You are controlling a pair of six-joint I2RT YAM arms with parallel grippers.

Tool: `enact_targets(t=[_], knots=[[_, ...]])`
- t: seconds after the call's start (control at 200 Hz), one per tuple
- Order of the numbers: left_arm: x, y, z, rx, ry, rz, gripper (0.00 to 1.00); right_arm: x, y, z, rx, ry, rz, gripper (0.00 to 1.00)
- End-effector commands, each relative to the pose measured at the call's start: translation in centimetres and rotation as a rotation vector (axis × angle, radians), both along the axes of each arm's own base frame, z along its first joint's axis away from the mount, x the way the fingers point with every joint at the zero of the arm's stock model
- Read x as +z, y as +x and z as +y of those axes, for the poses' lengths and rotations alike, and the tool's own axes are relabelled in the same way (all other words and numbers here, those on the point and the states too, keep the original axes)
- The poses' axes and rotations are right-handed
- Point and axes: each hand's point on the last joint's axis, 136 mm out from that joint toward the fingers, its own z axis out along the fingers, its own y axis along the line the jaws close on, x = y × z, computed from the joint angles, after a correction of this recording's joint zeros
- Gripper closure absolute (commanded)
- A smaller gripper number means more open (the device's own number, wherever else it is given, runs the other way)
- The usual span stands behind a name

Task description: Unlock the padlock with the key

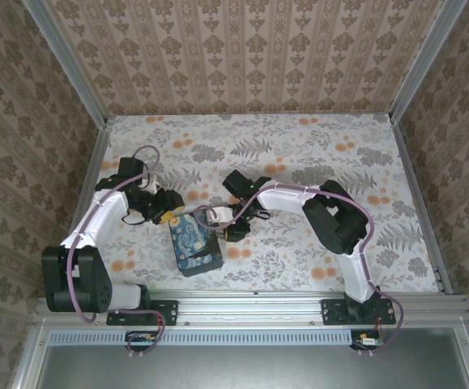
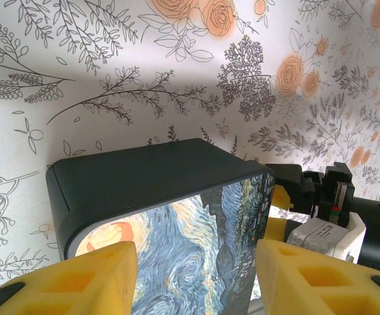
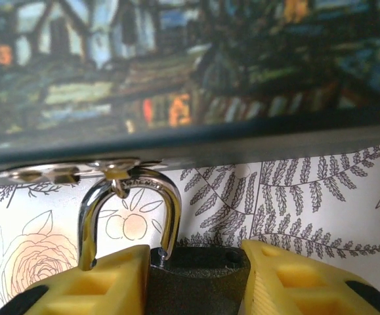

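My right pincer pinches the padlock: its dark body sits wedged between the yellow fingers, and the silver shackle rises just ahead of them, hooked through the hasp on the edge of the box. My left pincer stands spread, with a corner of the box lying between its fingers and just ahead; I can't tell whether they touch it. Past that corner, off to its right, the other pincer sits low over the worktop.
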Motion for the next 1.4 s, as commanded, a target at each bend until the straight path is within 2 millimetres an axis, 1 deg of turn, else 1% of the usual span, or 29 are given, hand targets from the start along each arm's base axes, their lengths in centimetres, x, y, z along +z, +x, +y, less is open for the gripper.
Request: enact_targets(t=[0.0,0.11,0.175,0.215,0.34,0.485,0.61,0.71,0.815,0.905,1.065,1.13,1.16,1.245,1.36,1.395], knots=[[0.7,-0.1,-0.3,-0.017,-0.021,-0.023,0.49,-1.1,-0.2,-1.1,-0.005,-0.065,0.024,0.66],[0.4,-0.3,-0.8,-0.03,-0.011,-0.02,0.49,-0.4,0.5,-0.9,-0.066,-0.043,0.023,0.69],[0.1,-0.4,-1.0,-0.032,-0.009,-0.013,0.49,0.1,0.5,-1.1,-0.106,-0.042,0.036,0.7],[0.0,-0.4,-1.2,-0.033,-0.007,-0.013,0.49,0.5,1.3,-0.8,-0.14,-0.023,0.009,0.72],[-0.4,-0.3,-1.8,-0.03,-0.01,-0.011,0.49,1.0,2.1,-1.5,-0.257,-0.041,-0.015,0.74],[-0.6,-0.1,-2.6,-0.044,-0.006,-0.013,0.49,2.1,2.6,-2.2,-0.381,-0.036,-0.042,0.74],[-0.5,0.0,-3.3,-0.056,0.0,-0.023,0.49,3.5,3.1,-3.0,-0.481,-0.046,-0.071,0.74],[-0.6,0.3,-3.7,-0.061,0.001,-0.025,0.49,4.8,3.9,-3.7,-0.564,-0.049,-0.114,0.75],[-0.9,0.3,-4.1,-0.064,0.003,-0.025,0.49,6.1,4.3,-4.0,-0.633,-0.037,-0.132,0.76],[-1.0,0.2,-4.2,-0.064,0.0,-0.03,0.49,6.5,4.4,-4.0,-0.691,-0.03,-0.127,0.76],[-1.8,0.1,-4.2,-0.077,0.017,-0.022,0.49,5.9,4.8,-4.0,-0.777,-0.043,-0.15,0.8],[-2.2,0.0,-4.3,-0.09,0.035,-0.014,0.49,5.9,5.1,-4.2,-0.824,-0.06,-0.168,0.81],[-2.3,0.1,-4.2,-0.097,0.049,-0.015,0.49,6.1,5.3,-4.3,-0.847,-0.066,-0.18,0.83],[-2.4,0.3,-3.9,-0.099,0.071,-0.02,0.49,7.3,5.4,-4.5,-0.915,-0.062,-0.22,0.84],[-2.2,0.9,-3.9,-0.094,0.077,-0.038,0.49,10.2,5.1,-4.2,-0.956,0.002,-0.266,0.84],[-2.0,1.2,-4.0,-0.091,0.071,-0.044,0.49,11.1,5.2,-4.4,-0.978,0.02,-0.28,0.85]])
